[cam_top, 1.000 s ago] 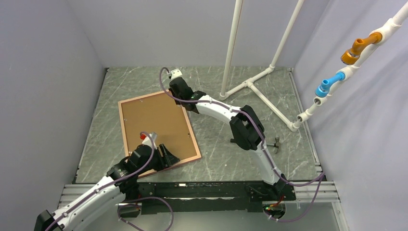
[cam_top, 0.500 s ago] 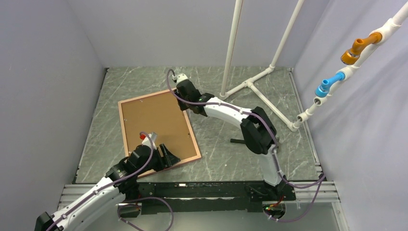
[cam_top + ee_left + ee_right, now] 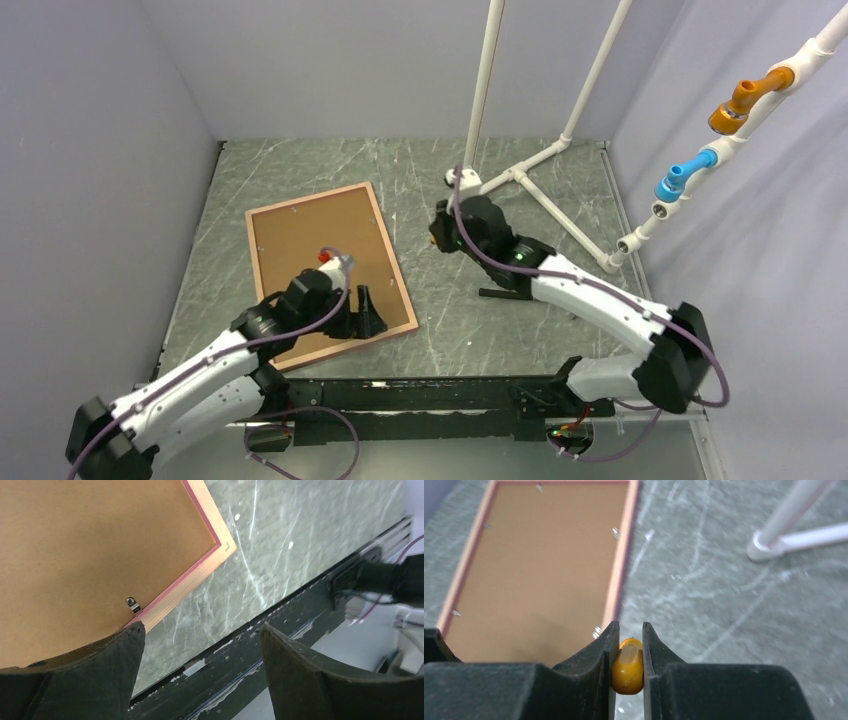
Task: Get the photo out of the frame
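Swung clear of the thin pink rectangular frame [image 3: 210, 515], right jaws clamp an amber tool handle [image 3: 627, 667], likely for its clips [image 3: 132, 603]; left jaws gape over its near corner. Photo hidden under brown backing board [image 3: 318, 250].

No legible text, labels or numbers anywhere.

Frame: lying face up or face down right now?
Face down. The frame surrounds a plain brown backing board with a metal clip at its edge; no photo shows.

photo unseen, frame [image 3: 216, 525] cropped (left wrist view)
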Available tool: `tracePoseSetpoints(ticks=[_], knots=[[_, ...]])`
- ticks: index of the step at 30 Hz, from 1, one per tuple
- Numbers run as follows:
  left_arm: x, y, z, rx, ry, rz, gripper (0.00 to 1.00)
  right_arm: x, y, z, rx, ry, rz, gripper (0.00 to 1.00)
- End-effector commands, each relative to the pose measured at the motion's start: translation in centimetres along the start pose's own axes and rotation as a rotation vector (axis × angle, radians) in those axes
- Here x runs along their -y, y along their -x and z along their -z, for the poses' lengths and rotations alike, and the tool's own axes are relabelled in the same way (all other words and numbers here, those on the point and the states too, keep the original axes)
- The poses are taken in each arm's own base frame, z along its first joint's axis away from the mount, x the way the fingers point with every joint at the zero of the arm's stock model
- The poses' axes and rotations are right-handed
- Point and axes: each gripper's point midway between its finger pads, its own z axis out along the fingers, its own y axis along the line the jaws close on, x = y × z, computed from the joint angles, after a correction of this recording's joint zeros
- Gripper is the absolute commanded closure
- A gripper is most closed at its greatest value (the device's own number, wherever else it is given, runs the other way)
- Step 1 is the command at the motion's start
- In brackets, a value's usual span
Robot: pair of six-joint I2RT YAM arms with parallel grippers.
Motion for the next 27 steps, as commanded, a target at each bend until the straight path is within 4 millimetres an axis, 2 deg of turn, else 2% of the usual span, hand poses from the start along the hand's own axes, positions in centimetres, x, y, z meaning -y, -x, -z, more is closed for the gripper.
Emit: tracePoseSetpoints(ticks=[1, 5, 7, 10, 15, 20, 24, 27], knots=[[1.0, -0.7, -0.9, -0.121, -0.014, -0.204, 0.13, 3.9, -2.0, 2.4, 0.038, -0.105, -0.005, 1.0], [0.4, -0.6, -1.6, -0.171, 0.1, -0.328, 0.2, 6.0, -3.0, 4.8, 0.105, -0.148, -0.007, 1.0], [0.1, -0.7, -1.8, -0.198, 0.174, -0.392, 0.26, 7.0, -3.6, 5.6, 0.127, -0.179, -0.005, 1.0], [-0.8, -0.6, -2.2, -0.218, 0.307, -0.461, 0.28, 7.9, -3.8, 6.5, 0.158, -0.202, -0.006, 1.0], [-1.2, -1.5, -3.4, -0.269, 0.443, -0.55, 0.32, 7.7, -3.9, 7.3, 0.197, -0.167, -0.017, 1.0], [-1.6, -2.1, -4.9, -0.325, 0.548, -0.639, 0.28, 7.4, -3.4, 8.1, 0.244, -0.131, -0.041, 1.0], [-1.8, -2.0, -6.1, -0.334, 0.586, -0.657, 0.34, 7.3, -3.0, 8.7, 0.264, -0.117, -0.049, 1.0], [-2.4, -2.1, -6.9, -0.343, 0.635, -0.661, 0.43, 7.5, -2.7, 9.1, 0.281, -0.125, -0.056, 1.0]])
